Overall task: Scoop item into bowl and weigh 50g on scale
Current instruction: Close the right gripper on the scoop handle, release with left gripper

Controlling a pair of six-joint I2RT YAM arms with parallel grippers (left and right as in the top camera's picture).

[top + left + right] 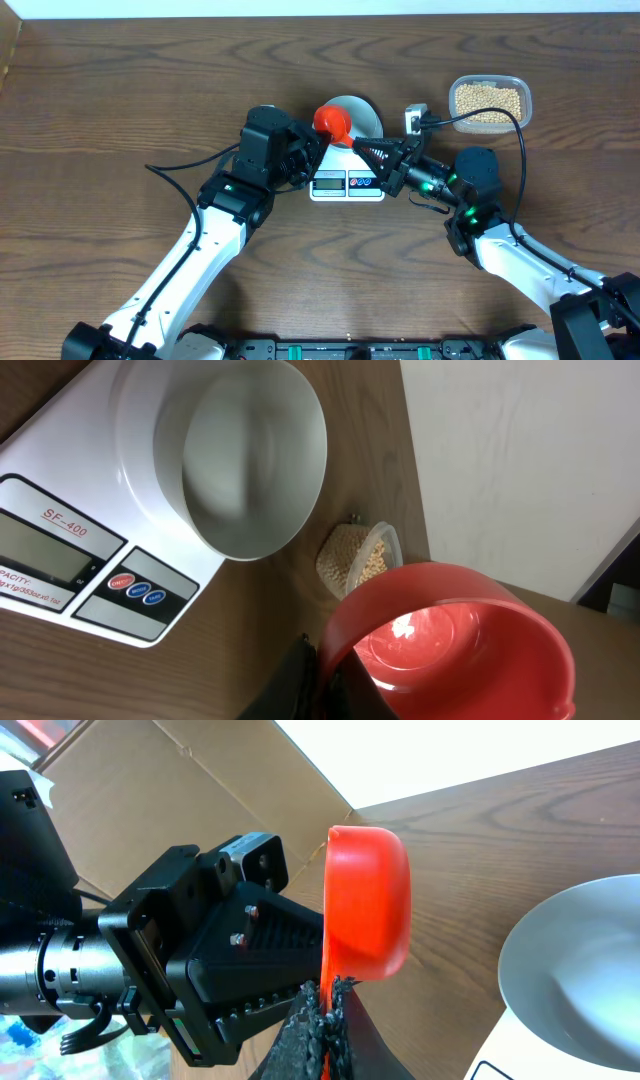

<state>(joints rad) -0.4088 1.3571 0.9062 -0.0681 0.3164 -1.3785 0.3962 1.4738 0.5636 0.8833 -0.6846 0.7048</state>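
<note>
Overhead: distant, straight down on table (100,100). Wrist views: close, oblique; both share red scoop (450,645) and bowl (240,455).

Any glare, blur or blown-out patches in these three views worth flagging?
Overhead: even light and sharp, but the display of the scale is too small to read. Left wrist: a bright glare spot sits inside the red scoop, whose near rim is soft; the scale's lettering is legible. Right wrist: the bowl at right is out of focus, and the top-right corner is blown out white.
</note>
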